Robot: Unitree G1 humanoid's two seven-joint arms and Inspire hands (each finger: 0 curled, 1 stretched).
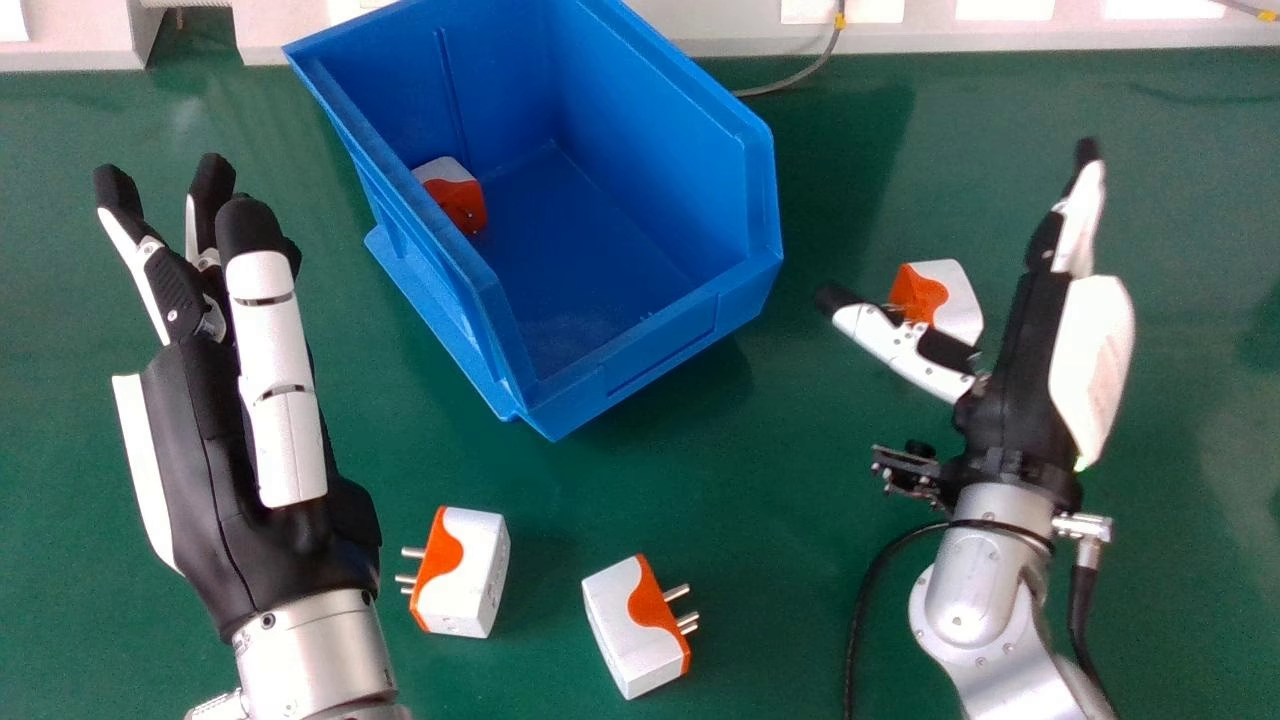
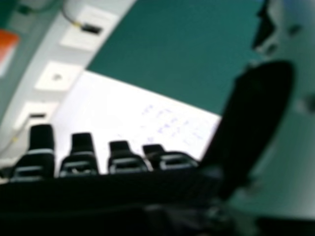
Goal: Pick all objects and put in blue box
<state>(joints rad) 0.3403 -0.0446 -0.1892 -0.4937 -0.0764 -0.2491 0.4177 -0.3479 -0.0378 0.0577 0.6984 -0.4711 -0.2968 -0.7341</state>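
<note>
In the head view my left hand [image 1: 215,430] is open and empty at the left, fingers pointing away. My right hand [image 1: 1020,370] is open at the right, its thumb over an orange and white plug adapter [image 1: 955,300] on the table. The right hand view shows my right hand [image 2: 125,164] with straight fingers and nothing held. The blue box [image 1: 640,370] stands at the top centre with one orange and white adapter [image 1: 455,195] inside by its left wall. Two more adapters [image 1: 475,575] [image 1: 635,625] lie on the table in front of the box, pins pointing opposite ways.
The green table [image 1: 760,480] extends around the box and both arms. A pale panel with sockets [image 1: 1000,25] and a grey cable [image 1: 800,75] runs along its far edge. A black cable [image 1: 865,610] hangs beside my right forearm. A white sheet [image 2: 133,115] shows in the right hand view.
</note>
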